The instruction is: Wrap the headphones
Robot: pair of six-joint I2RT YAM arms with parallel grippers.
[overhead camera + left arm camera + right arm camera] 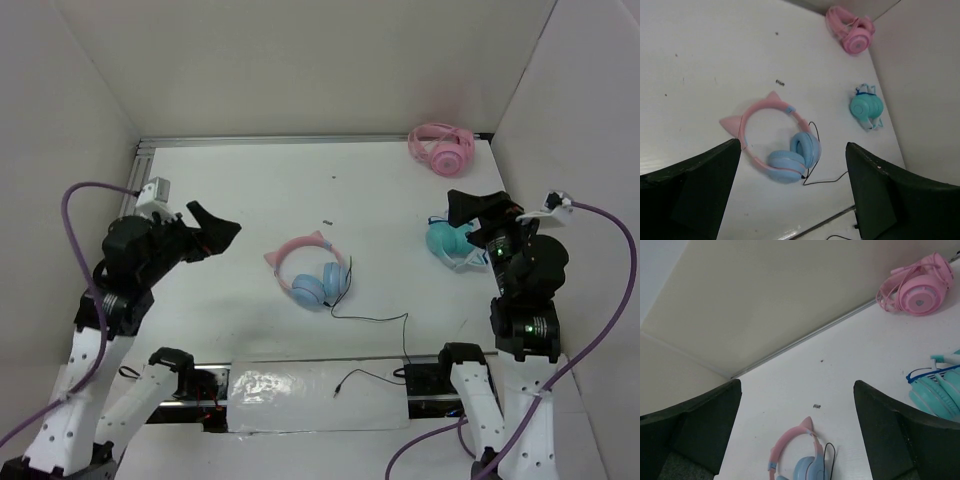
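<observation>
**Cat-ear headphones: flat on table, held by neither claw**

Location: the headphones point(312, 272) are laid flat near the middle of the white table point(250, 190). The pink headband point(293, 250) with its two ears is turned to the far left, and the two light blue earcups point(322, 285) are tucked together at the near right.

Cable: a thin black cable point(375, 320) is trailed loose from the earcups toward the near edge, uncoiled.

Left claw point(212, 232): raised above the table, fingers spread wide, nothing gripped. The headphones are found to its right, apart from it. In its wrist view they are framed between the two fingers.

Right claw point(470, 210): raised, fingers spread wide, nothing gripped. The headphones are found to its left, well apart.

Other stock: teal headphones point(450, 243) just beside the right claw; all-pink headphones point(440, 147) in the far right corner.
</observation>
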